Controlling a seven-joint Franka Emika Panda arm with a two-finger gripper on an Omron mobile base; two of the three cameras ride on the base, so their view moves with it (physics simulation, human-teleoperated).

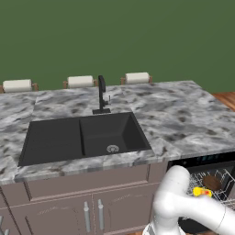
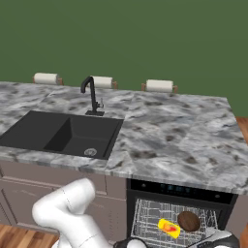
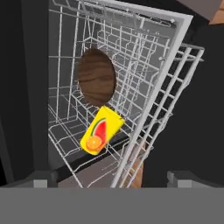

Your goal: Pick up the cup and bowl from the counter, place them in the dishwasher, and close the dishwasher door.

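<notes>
With yellow fruit-printed cup (image 3: 101, 130) and brown wooden bowl (image 3: 96, 77) racked, the wide-open empty gripper (image 3: 111, 178) risks snagging the white wire rack (image 3: 151, 109) when closing the door.

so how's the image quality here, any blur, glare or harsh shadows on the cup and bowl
Hand view: cup and bowl sharp, evenly lit, no glare. Right base view: both small but clear in the rack. Left base view: arm partly hides them; counter flatly lit, soft shadows.

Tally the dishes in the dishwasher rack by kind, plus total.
Cup: 1, yellow, lying on its side
Bowl: 1, dark brown
Total: 2, both in the white rack
</notes>
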